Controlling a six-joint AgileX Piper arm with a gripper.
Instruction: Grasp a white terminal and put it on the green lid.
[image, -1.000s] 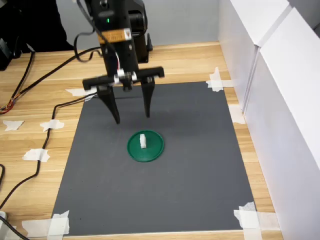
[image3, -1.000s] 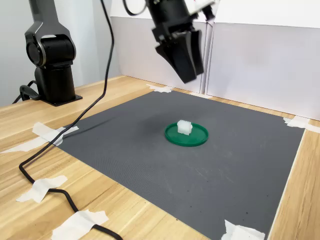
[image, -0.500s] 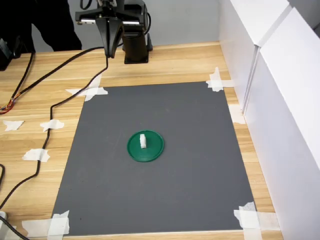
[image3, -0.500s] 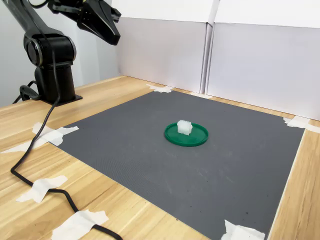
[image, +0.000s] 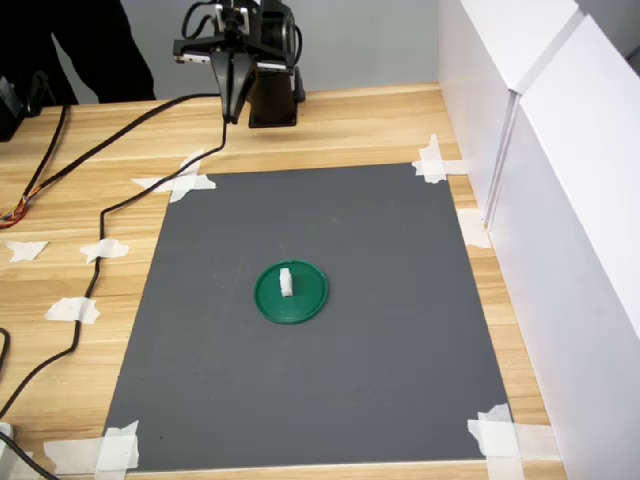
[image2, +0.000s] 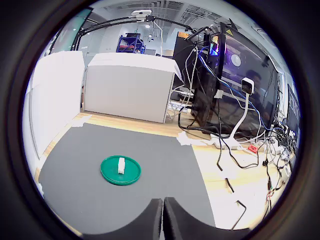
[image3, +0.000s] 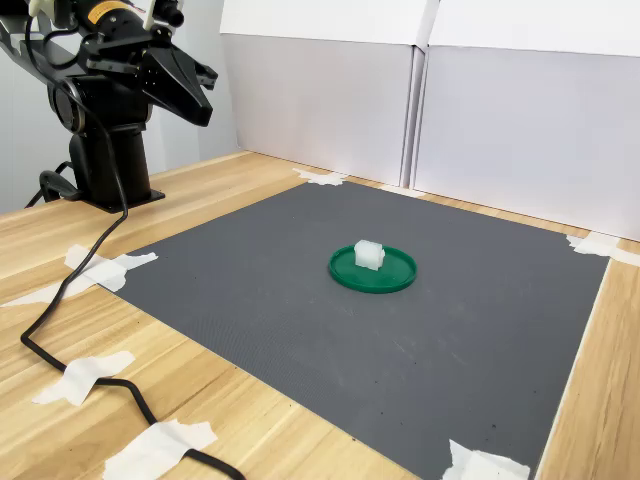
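One white terminal (image: 286, 281) sits on the green lid (image: 303, 300), a bit toward the first exterior view's left of lid centre; same in the second exterior view, terminal (image3: 369, 256) upright on lid (image3: 390, 276). Lid lies flat near the middle of a dark grey mat (image: 380, 340), nothing else on the mat w/ it.

Gripper (image: 230, 108) is well apart from the lid, up at the far end of the table by the arm's black base (image: 272, 100). Fingers pressed together, nothing between them; wrist view shows the two finger tips (image2: 163, 220) meeting along a thin seam, clenched on air. In the second exterior view the gripper (image3: 200, 110) hangs above the wood at that view's left, pointing toward the mat.

Around: mat corners held w/ white tape scraps (image: 495, 435); more tape bits on the wooden table (image: 60, 260). Black cable (image: 100, 215) runs from the arm across the wood along the first exterior view's left side of the mat, clear of the lid. White boards (image: 560, 200) wall off the first exterior view's right side. Wrist view also shows a rack of dark equipment w/ many cables (image2: 225, 85) beyond the table.

Nothing stands between gripper and lid; open mat only.
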